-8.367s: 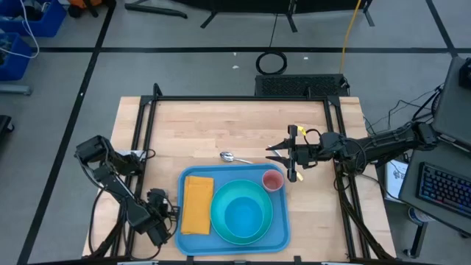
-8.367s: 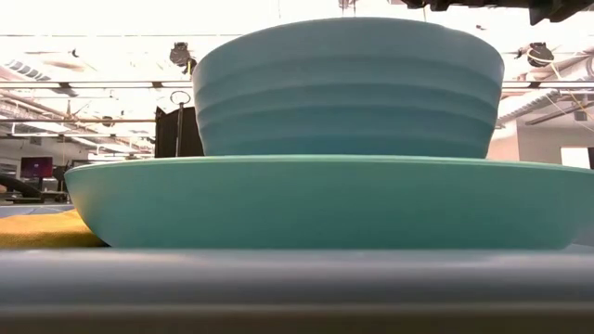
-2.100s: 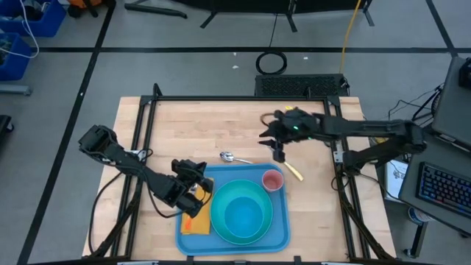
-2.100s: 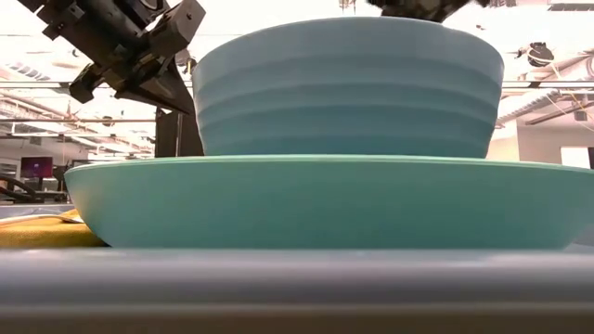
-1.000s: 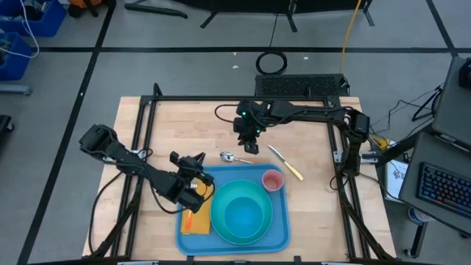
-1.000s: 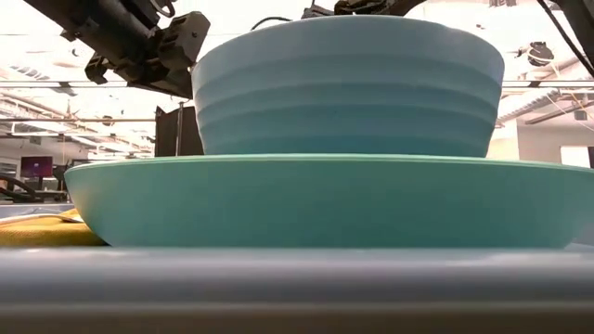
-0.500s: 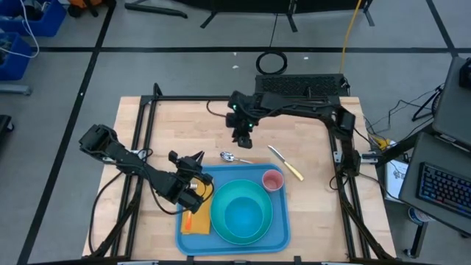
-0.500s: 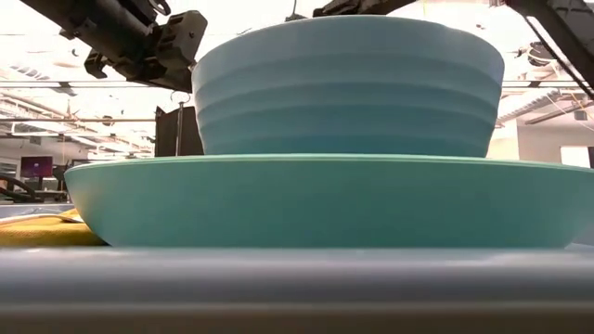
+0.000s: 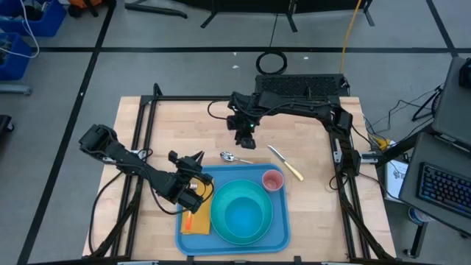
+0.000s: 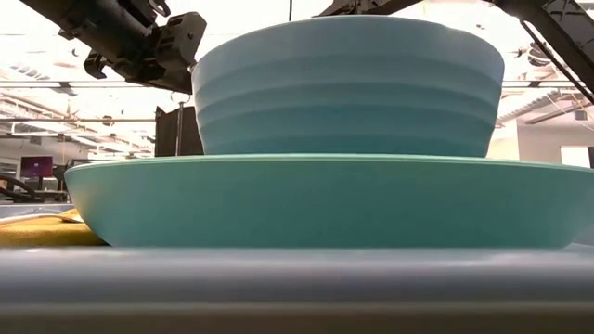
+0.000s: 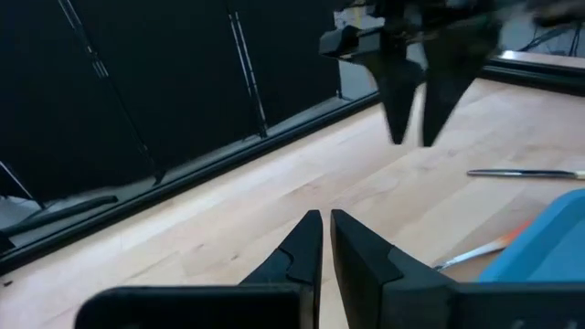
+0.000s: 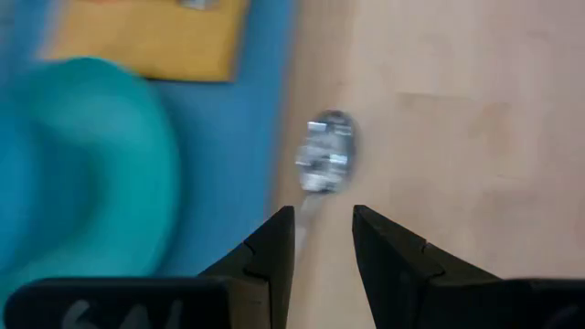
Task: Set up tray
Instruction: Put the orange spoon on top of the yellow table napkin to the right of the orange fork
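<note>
My right fingers hang over a spoon while my left fingers sit pressed together above the napkin.

The large flat blue plastic tray (image 9: 278,237) lies at the near middle of the pale wooden worktop (image 9: 184,125), carrying a round turquoise plate (image 9: 215,219) with a turquoise ribbed bowl (image 9: 243,216) in it, a folded yellow napkin (image 9: 194,223) at its left end and a small pink cup (image 9: 272,180) at its far right corner. My left gripper (image 9: 197,165) hovers over the tray's far left corner, holding nothing. My right gripper (image 9: 244,142) hangs just beyond the tray, its fingers (image 12: 274,242) spread apart and empty above the shiny metal spoon (image 9: 229,157) lying on the worktop. A yellow-handled knife (image 9: 285,163) lies to the spoon's right.
</note>
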